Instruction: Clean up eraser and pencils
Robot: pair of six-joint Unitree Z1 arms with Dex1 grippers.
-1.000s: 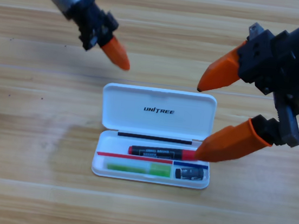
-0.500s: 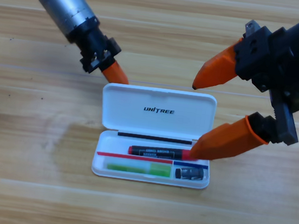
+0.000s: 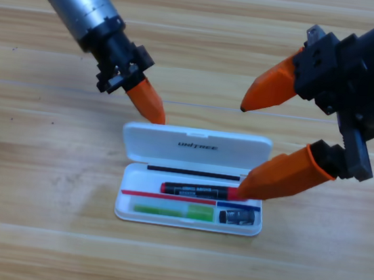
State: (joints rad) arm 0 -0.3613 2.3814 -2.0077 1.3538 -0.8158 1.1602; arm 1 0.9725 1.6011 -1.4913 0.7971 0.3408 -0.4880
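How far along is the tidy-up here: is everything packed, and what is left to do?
Packing looks done: the black pencil, green pencil and eraser all lie inside the case. In hand: the left gripper is at the lid's far edge, and the lid looks partly tipped toward closing. The right gripper hangs open over the case's right end. Left: shutting the lid fully.

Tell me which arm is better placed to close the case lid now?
Left, probably: the left gripper sits just behind the lid, which looks partly tipped forward. The right gripper is open beside the case's right end.
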